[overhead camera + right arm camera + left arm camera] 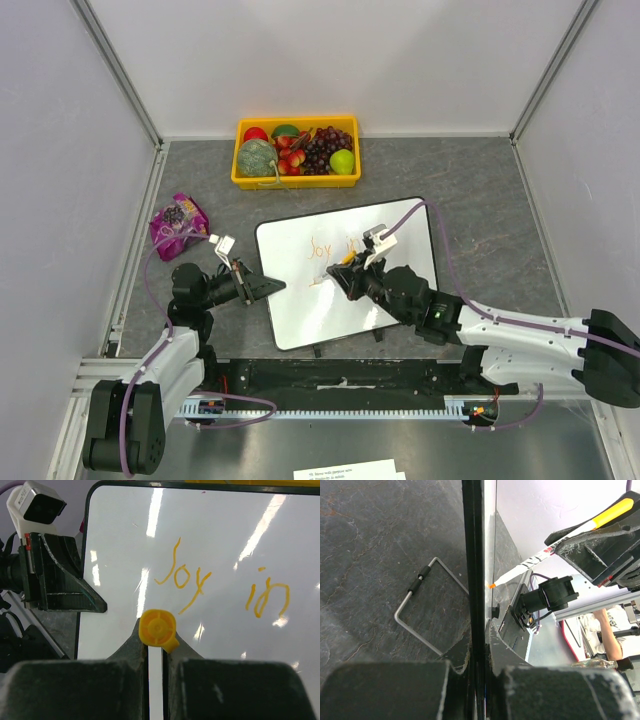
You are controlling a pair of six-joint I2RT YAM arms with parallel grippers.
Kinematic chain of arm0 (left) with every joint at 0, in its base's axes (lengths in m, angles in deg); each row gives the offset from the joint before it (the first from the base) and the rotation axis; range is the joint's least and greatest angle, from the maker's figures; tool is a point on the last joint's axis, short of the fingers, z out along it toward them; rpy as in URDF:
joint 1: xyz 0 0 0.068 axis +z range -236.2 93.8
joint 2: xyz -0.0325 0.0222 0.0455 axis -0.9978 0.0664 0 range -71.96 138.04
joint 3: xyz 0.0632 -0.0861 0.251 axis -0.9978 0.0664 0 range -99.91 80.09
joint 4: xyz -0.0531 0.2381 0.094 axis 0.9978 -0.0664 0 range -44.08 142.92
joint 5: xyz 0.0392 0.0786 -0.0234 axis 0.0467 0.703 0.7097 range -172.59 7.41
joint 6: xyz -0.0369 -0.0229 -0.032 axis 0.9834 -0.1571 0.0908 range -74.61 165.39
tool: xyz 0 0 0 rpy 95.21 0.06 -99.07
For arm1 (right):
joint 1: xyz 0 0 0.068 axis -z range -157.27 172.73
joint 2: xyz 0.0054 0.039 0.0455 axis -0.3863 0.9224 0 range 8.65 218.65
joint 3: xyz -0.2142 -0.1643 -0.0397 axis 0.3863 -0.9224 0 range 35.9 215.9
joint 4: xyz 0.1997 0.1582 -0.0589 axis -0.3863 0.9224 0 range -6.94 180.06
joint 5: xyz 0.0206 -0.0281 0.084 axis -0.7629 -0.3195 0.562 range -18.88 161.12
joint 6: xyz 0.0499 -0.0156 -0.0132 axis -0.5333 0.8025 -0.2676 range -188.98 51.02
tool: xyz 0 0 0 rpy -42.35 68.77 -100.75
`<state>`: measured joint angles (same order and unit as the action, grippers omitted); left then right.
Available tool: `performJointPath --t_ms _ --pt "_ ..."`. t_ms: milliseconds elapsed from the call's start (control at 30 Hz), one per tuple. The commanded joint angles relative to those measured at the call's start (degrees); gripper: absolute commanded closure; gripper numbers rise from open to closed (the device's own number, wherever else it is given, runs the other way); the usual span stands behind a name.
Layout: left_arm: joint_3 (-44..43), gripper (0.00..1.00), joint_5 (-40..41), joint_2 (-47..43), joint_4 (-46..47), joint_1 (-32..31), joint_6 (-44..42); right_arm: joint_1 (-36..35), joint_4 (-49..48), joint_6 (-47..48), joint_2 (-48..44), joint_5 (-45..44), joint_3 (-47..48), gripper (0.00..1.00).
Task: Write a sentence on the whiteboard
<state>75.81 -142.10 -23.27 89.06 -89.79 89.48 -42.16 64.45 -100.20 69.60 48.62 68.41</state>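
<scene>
We see a dark grey stone-patterned table point(480, 190) and, at its middle, a large glossy white whiteboard point(310, 315) with rounded corners and a thin black frame, turned slightly askew. Both arms reach in from the near edge and meet the board from opposite sides. The left gripper point(479, 665) is clenched on the board's left edge, and in its wrist view the black frame runs straight up between the two fingers. The right gripper point(156, 655) hangs over the middle of the board, clamped on a white-barrelled marker point(535, 562) with a yellow end cap; the orange tip is down at the white face, though we cannot tell whether it touches.

A yellow plastic tray point(240, 160) of mixed fruit stands beyond the board's far edge, well apart from it. A purple crinkled snack bag point(178, 225) lies to the far left, beside the left arm. A bent grey wire loop point(415, 615) juts from the board's frame.

Thin orange handwritten lettering point(182, 577) reads "Joy in" on the far half of the board. It lies just beyond the right gripper, with "Joy" nearest the marker.
</scene>
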Motion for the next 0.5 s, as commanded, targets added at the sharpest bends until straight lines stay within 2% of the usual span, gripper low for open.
performJointPath --t_ms 0,467 --pt "1.3 0.98 -0.1 -0.1 0.5 0.0 -6.0 0.0 1.6 -0.8 -1.1 0.1 -1.5 1.0" --pt "1.3 0.98 -0.1 0.1 0.7 0.0 -5.9 0.0 3.7 -2.2 -2.4 2.1 -4.5 1.0"
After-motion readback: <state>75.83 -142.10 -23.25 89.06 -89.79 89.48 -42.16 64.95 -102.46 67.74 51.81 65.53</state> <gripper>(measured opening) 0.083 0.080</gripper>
